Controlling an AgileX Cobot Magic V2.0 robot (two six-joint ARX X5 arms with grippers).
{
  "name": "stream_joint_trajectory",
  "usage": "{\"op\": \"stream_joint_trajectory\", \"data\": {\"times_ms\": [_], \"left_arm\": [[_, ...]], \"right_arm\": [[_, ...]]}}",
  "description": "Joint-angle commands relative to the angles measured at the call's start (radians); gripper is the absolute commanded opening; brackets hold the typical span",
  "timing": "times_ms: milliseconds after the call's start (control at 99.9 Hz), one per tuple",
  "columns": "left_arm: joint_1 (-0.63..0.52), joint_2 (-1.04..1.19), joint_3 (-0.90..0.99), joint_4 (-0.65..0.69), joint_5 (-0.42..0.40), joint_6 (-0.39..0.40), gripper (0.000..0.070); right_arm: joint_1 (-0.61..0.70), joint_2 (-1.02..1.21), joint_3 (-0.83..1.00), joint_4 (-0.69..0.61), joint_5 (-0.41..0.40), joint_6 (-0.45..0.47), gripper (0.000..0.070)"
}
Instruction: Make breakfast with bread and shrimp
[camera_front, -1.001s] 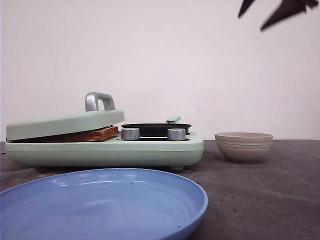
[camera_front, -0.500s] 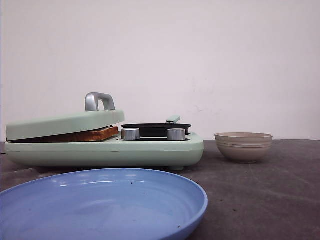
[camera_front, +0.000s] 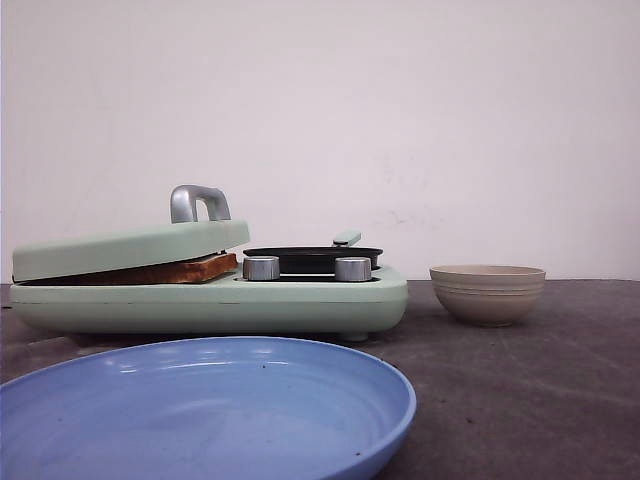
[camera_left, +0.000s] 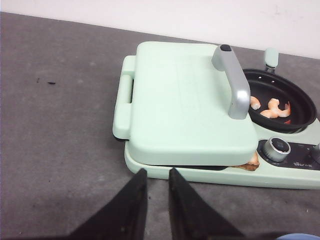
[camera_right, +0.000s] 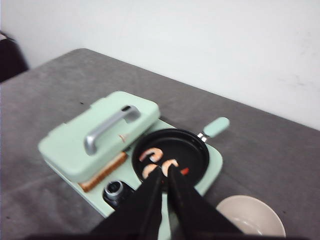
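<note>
The bread (camera_front: 170, 270) lies under the lowered lid (camera_front: 130, 248) of the mint-green breakfast maker (camera_front: 210, 303), with only its toasted edge showing (camera_left: 250, 162) (camera_right: 102, 172). Three orange shrimp (camera_left: 270, 107) (camera_right: 152, 155) lie in the maker's black pan (camera_front: 312, 257). My left gripper (camera_left: 157, 175) hovers over the table just off the maker's lid side, partly open and holding nothing. High above the pan, my right gripper (camera_right: 164, 170) is shut and holds nothing. Neither gripper shows in the front view.
A beige ribbed bowl (camera_front: 487, 293) (camera_right: 250, 220) stands to the right of the maker. A large blue plate (camera_front: 200, 410) sits in front of it. The lid carries a silver handle (camera_left: 232, 80), and two knobs (camera_front: 261, 268) sit on the maker's front.
A second ago dark fingertips showed at the top right of the front view. They have since left the frame. Nothing on the table has moved.
</note>
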Motion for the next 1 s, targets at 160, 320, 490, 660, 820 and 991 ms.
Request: {"op": "stream_joint_trajectory", "data": {"times_ms": [160,320,490,660,820,991], "left_arm": [[-0.002,-0.024,0.008,0.006,0.004,-0.004,0.0000],[-0.002,-0.058,0.008,0.005,0.031,-0.027,0.0000],[-0.002,-0.135,-0.008,0.001,0.027,-0.031,0.0000],[-0.002,-0.217,-0.049,-0.005,0.013,-0.030,0.0000],[-0.002,-0.243,-0.050,-0.053,0.009,-0.030,0.0000],[-0.002,-0.244,-0.049,-0.097,-0.010,-0.071,0.0000]], "right_arm": [[0.008,-0.183,-0.350,0.171,0.022,-0.019,0.0010],[0.008,-0.302,-0.567,0.243,0.022,0.022,0.0010],[0.008,-0.408,-0.753,0.333,0.023,0.080,0.0010],[0.008,-0.484,-0.869,0.371,0.022,0.115,0.0010],[0.008,-0.528,-0.904,0.377,0.029,0.122,0.0010],[0.008,-0.525,-0.904,0.359,0.050,0.168,0.0010]]}}
